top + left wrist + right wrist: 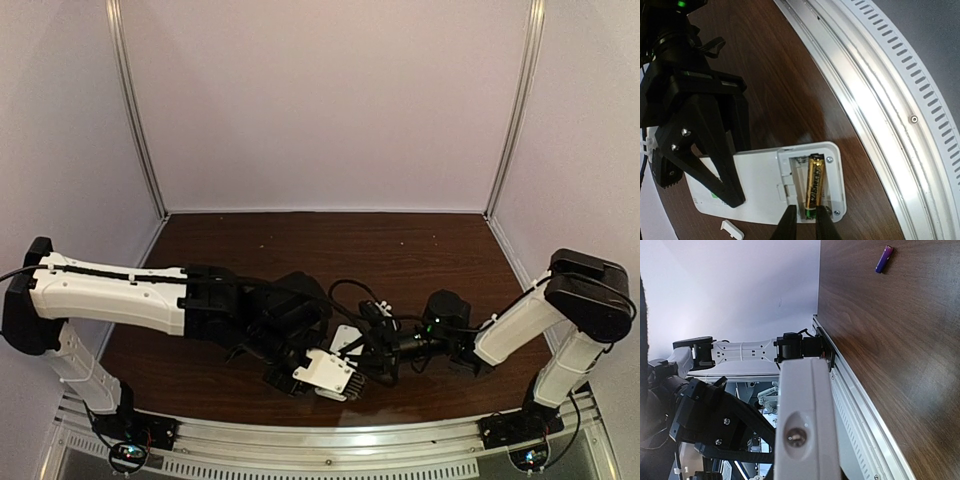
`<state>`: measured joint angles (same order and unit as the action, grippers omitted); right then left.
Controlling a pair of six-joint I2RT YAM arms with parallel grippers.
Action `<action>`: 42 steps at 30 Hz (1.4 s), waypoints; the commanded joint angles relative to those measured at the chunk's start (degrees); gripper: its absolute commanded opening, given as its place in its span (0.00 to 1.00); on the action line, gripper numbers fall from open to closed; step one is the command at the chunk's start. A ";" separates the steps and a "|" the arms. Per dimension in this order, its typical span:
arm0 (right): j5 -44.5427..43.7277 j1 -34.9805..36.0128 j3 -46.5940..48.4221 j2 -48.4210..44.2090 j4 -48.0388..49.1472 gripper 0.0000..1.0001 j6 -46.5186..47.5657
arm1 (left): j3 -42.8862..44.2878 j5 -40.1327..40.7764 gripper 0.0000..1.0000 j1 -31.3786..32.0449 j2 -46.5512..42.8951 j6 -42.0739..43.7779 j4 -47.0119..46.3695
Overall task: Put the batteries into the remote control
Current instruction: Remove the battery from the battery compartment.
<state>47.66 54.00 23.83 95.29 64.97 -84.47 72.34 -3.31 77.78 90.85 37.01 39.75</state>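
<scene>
Left wrist: gold battery point(814, 186) inside left claw point(806, 220).

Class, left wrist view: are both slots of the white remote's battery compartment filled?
No: only the gold cylindrical battery sits in the white rectangular remote control; the neighbouring slot is empty.

The left arm point(110, 295) rises from its base to a high elbow, and its white forearm runs nearly level toward the centre with the wrist bent down. The left gripper point(806, 226) has its two dark fingertips drawn close, pinching the near end of the gold battery point(813, 186). The right arm point(520, 320) reaches in from the right, forearm sloping down. The right gripper point(702, 189) is clamped on the remote control point(765, 185), one black finger across its back
</scene>
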 commanded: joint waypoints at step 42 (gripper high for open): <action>-1.17 0.24 -0.63 5.51 12.92 0.00 -5.28 | 9.45 13.80 0.02 3.68 12.13 -4.97 10.95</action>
<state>46.00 54.06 23.77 100.09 65.87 -86.61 81.08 7.03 81.54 101.60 35.90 48.80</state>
